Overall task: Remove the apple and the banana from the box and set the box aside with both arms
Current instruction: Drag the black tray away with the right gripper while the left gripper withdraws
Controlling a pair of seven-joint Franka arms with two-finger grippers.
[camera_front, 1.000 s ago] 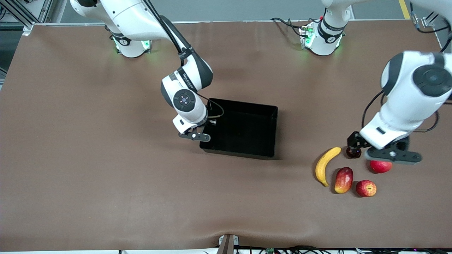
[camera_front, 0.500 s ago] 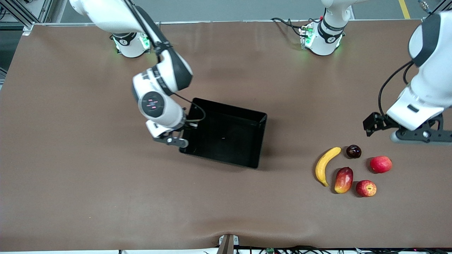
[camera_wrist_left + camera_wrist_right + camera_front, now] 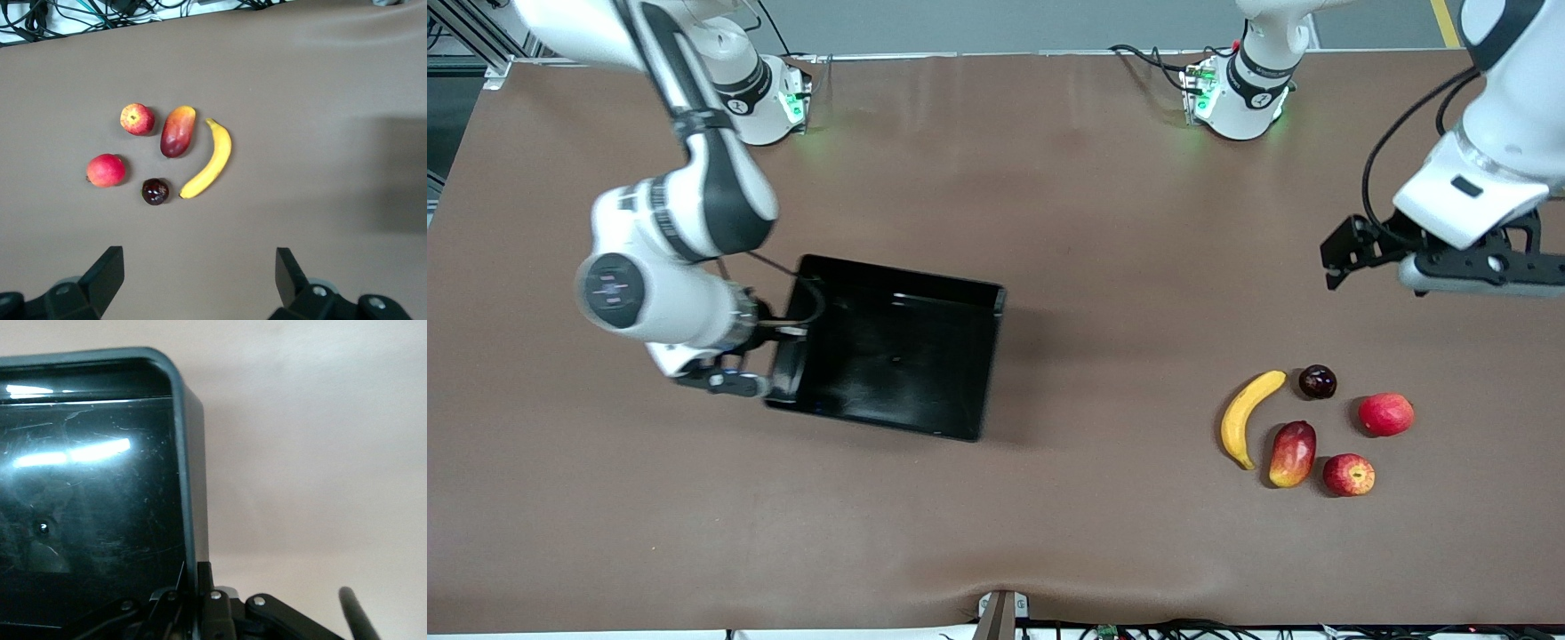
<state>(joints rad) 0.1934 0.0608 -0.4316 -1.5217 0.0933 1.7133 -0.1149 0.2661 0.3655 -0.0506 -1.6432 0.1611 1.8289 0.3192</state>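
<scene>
Front view shows the right gripper (image 3: 769, 384) clamped on the wall of the empty box (image 3: 889, 356), well apart from the banana (image 3: 1249, 416) and apple (image 3: 1349, 475), so moving it aside is under way and next needs a release, while the left gripper (image 3: 1449, 258) waits wide open above the table.

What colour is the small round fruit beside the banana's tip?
Very dark maroon, nearly black and glossy: the small round fruit shows best in the left wrist view.

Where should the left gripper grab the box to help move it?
Probably the box's thin upright wall at its bare end toward the left arm's end of the table, from above with jaws straddling the rim. The right gripper already pinches the other end's wall; the open left gripper is free.
</scene>
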